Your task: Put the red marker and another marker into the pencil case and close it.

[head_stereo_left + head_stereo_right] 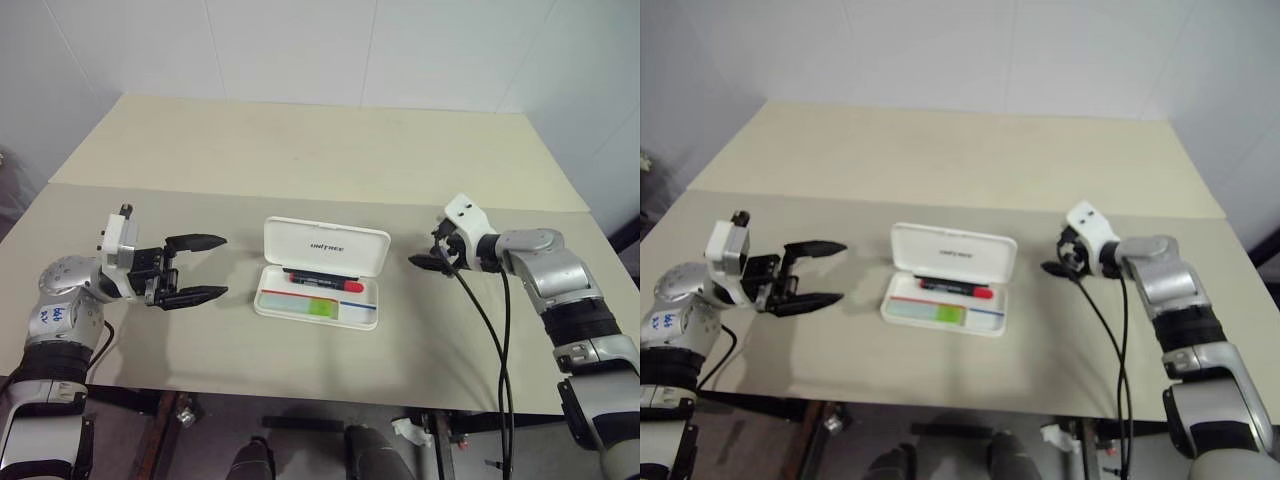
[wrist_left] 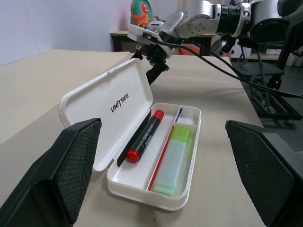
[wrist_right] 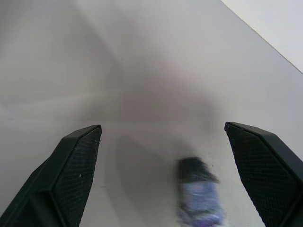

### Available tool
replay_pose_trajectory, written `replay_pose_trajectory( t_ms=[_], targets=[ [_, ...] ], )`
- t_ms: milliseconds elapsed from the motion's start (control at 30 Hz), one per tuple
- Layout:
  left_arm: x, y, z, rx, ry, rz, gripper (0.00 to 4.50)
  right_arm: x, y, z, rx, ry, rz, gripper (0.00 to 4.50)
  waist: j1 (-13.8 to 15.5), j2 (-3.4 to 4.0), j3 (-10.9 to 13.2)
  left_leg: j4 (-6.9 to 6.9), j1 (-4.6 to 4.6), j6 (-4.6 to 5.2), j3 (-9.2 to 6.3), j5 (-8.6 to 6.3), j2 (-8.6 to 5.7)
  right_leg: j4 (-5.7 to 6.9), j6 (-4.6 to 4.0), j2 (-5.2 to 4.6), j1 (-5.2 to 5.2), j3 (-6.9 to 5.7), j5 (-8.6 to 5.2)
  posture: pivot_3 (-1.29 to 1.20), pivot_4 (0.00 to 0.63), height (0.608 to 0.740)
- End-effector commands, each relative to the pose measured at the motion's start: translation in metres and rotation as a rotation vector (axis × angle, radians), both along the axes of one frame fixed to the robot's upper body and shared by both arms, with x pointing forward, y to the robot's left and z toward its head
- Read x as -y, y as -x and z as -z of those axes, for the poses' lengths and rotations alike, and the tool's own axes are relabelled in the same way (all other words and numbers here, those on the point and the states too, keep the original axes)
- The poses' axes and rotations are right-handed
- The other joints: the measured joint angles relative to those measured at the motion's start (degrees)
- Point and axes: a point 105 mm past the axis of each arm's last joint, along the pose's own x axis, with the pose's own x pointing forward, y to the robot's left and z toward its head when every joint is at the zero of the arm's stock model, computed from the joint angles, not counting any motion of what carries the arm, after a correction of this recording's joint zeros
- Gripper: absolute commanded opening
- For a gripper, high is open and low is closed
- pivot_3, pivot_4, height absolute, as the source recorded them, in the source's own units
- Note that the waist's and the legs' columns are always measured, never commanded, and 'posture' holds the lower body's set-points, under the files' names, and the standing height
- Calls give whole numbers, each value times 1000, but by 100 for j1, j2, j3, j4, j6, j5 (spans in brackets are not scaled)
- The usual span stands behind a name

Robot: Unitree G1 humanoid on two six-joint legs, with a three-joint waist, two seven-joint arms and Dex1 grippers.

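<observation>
Fingers of the left gripper [image 1: 200, 268] stand spread wide and empty at the left of the head view, pointing level toward the centre. Fingers of the right gripper [image 1: 432, 257] also stand wide apart, as the right wrist view shows, with a black-tipped, blue-purple object between them; this unit sits right of centre, just beside the case and apart from it. Bench [image 1: 300, 150]: a pale surface filling the middle of the frame. Pencil case [image 1: 325, 245]: at centre frame on the bench, lid raised and tilted back, tray facing the robot. Red marker [image 1: 322, 279]: inside the tray, along the hinge side. Light green marker [image 2: 174, 161]: inside the same tray, in the front compartment beside the red one.
</observation>
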Motion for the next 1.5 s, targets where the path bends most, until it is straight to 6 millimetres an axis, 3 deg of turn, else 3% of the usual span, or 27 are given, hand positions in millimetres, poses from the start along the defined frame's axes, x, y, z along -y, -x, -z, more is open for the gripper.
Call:
replay_pose_trajectory(
  t_ms=[33,333,533,967,1100,1300,1400,1433,1500],
  targets=[
    [-3,15,-8,47,-31,98,4500,20,-8,-5,16,15,95,4429,1,0,0,0,0,0,0,0,0,1,0,0,0,0,0,0,150,740],
    [-5,17,-7,52,-36,88,4500,27,-6,11,-121,37,127,4429,-1,0,0,5,4,-3,-1,3,0,8,1,0,4,0,1,0,150,740],
    [-5,17,-8,53,-38,84,4500,37,9,25,-204,155,58,4429,27,0,0,4,5,-3,-2,3,-2,6,1,0,6,-1,0,0,150,740],
    [-4,15,-7,57,-45,82,4500,40,13,30,-270,166,76,4429,36,-3,-2,4,6,-3,-5,3,-2,5,1,0,11,-1,-1,0,150,740],
    [-4,16,-7,59,-46,80,4500,39,11,31,-259,164,88,3563,30,-10,-7,8,7,-3,-5,3,-2,5,2,0,15,-2,0,0,150,740],
    [-5,16,-8,64,-46,76,4500,39,7,32,-245,166,106,1650,29,-11,-8,57,12,-3,-5,4,-3,-7,5,-1,44,-1,4,0,150,740],
    [-5,15,-8,65,-46,75,4500,41,4,31,-229,172,124,653,29,-11,-7,74,26,1,-8,6,-3,-53,-46,-2,87,-1,-5,0,150,740],
    [-5,15,-8,66,-47,74,4500,41,3,32,-227,176,128,399,28,-11,-7,76,34,1,-7,6,-4,-78,-53,-5,104,-1,0,0,150,740],
    [-5,15,-8,67,-46,73,4500,42,1,33,-222,182,133,334,28,-11,-7,77,40,3,-5,7,-7,-106,-52,-11,124,0,12,0,150,740]
  ],
)
